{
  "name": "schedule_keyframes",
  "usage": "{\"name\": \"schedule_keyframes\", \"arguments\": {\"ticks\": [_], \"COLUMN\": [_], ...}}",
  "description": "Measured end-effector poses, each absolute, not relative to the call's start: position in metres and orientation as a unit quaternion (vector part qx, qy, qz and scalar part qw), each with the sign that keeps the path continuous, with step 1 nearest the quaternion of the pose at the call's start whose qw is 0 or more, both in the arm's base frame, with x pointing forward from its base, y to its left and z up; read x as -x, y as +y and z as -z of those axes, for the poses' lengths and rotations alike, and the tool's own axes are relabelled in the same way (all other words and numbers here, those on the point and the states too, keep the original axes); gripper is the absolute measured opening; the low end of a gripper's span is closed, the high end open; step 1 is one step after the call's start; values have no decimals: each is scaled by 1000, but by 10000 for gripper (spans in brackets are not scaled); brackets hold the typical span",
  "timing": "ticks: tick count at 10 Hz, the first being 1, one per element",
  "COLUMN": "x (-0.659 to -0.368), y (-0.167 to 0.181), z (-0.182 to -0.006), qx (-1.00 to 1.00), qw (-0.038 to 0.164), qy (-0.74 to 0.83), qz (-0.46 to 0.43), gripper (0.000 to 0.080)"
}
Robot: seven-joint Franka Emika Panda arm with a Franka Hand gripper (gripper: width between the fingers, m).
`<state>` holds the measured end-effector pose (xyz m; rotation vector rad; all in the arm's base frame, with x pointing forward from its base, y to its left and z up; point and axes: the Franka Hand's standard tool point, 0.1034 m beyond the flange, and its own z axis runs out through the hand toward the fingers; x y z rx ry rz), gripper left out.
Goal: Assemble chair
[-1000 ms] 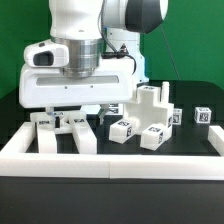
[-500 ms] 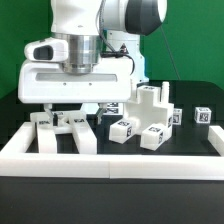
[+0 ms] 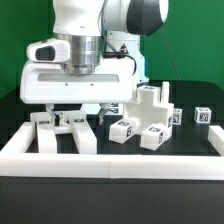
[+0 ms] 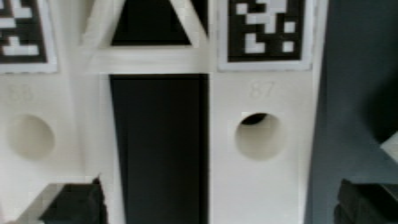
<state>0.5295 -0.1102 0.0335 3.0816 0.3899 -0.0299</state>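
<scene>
The chair lies in loose white tagged parts. A frame piece (image 3: 62, 130) with two parallel bars rests at the exterior view's left, against the front rail. My gripper (image 3: 65, 110) hangs open just above it, holding nothing. In the wrist view the frame piece (image 4: 267, 120) fills the picture: two white bars with oval holes, a dark slot between them and tags at their far ends. My gripper (image 4: 217, 205) shows only its dark fingertips (image 4: 68, 202) at the picture's edge, standing wide apart over the bars. A blocky stepped part (image 3: 150, 100) and small tagged blocks (image 3: 123, 128) lie to the exterior view's right.
A long white rail (image 3: 120, 162) borders the front and sides of the black table. More tagged pieces (image 3: 155, 136) and a small cube (image 3: 204, 116) sit on the exterior view's right. The arm's large white hand body (image 3: 80, 82) hides what lies behind it.
The hand has kept its place and height over the frame piece. Its jaws stay wide open.
</scene>
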Motion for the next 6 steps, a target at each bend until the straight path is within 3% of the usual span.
{"name": "schedule_keyframes", "arguments": {"ticks": [2,6], "x": [-535,-534], "y": [-99,-108], "z": [-35,-26], "qx": [-990,-990], "qw": [5,5], "qy": [138,136], "qz": [19,26], "gripper": [649,649]}}
